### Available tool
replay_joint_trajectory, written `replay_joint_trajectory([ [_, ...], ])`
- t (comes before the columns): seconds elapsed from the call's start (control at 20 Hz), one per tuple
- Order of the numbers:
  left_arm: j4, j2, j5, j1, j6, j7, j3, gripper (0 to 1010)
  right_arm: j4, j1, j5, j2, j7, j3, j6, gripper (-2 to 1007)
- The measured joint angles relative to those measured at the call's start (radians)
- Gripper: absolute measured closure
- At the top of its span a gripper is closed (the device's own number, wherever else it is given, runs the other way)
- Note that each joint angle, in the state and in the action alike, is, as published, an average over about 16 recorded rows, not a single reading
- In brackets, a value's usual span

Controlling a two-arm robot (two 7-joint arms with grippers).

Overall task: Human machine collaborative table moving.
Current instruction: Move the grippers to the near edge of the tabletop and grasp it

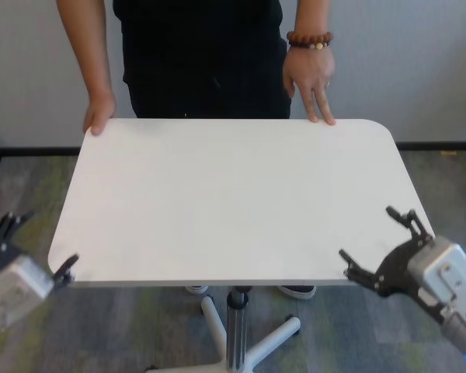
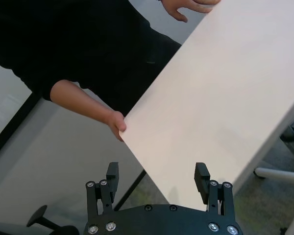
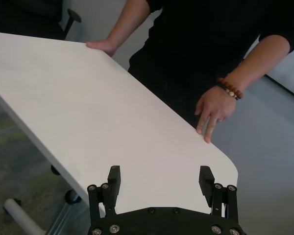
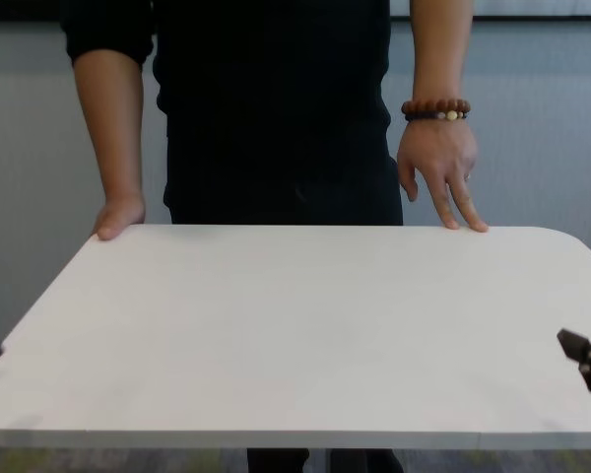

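A: Where is the table (image 1: 233,202) sitting right now?

B: It is standing between the human (image 1: 202,54) and the robot, its white top filling the middle of the head view. The silver pole (image 1: 234,330) is showing under the near edge, with white base legs (image 1: 272,342) spreading over the grey carpet (image 1: 31,194).

A: What is the person doing with their hands?

B: Both are resting on the far edge. The hand with the beaded bracelet (image 1: 309,39) is touching the top with its fingertips (image 1: 326,118) near the far corner on the robot's right — fingers pointing down, slightly apart. The other hand (image 1: 99,115) is lying at the far corner on the robot's left, fingers together and curling over the rim.

A: And the machine's arms?

B: The left gripper (image 1: 33,247) is hovering just beside the near left corner, claws spread wide. In the left wrist view its fingers (image 2: 202,177) are straddling the tabletop's corner, gripping nothing.

A: The right one?

B: The right gripper (image 1: 377,242) is sitting at the near right corner, also gaping wide — one claw by the side edge, one by the front edge. Its wrist view is showing the fingers (image 3: 113,177) framing the top's edge, not clamping it. Whether the tips are touching the table, I cannot tell.
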Motion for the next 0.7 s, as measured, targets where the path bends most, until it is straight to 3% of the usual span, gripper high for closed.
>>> replay_joint_trajectory([
  [0.2, -0.022, 0.046, 0.021, 0.088, -0.013, 0.024, -0.026, 9, -0.018, -0.035, -0.015, 0.021, 0.018, -0.005, 0.002, 0],
  [0.4, -0.025, 0.074, 0.041, 0.150, -0.023, 0.034, -0.041, 9, -0.033, -0.074, -0.023, 0.045, 0.034, -0.004, 0.008, 0],
  [0.55, -0.012, 0.079, 0.055, 0.167, -0.020, 0.028, -0.043, 9, -0.039, -0.099, -0.028, 0.058, 0.043, -0.001, 0.018, 0],
  [0.7, 0.014, 0.068, 0.076, 0.157, -0.013, 0.011, -0.032, 9, -0.038, -0.116, -0.032, 0.064, 0.053, 0.000, 0.031, 0],
])
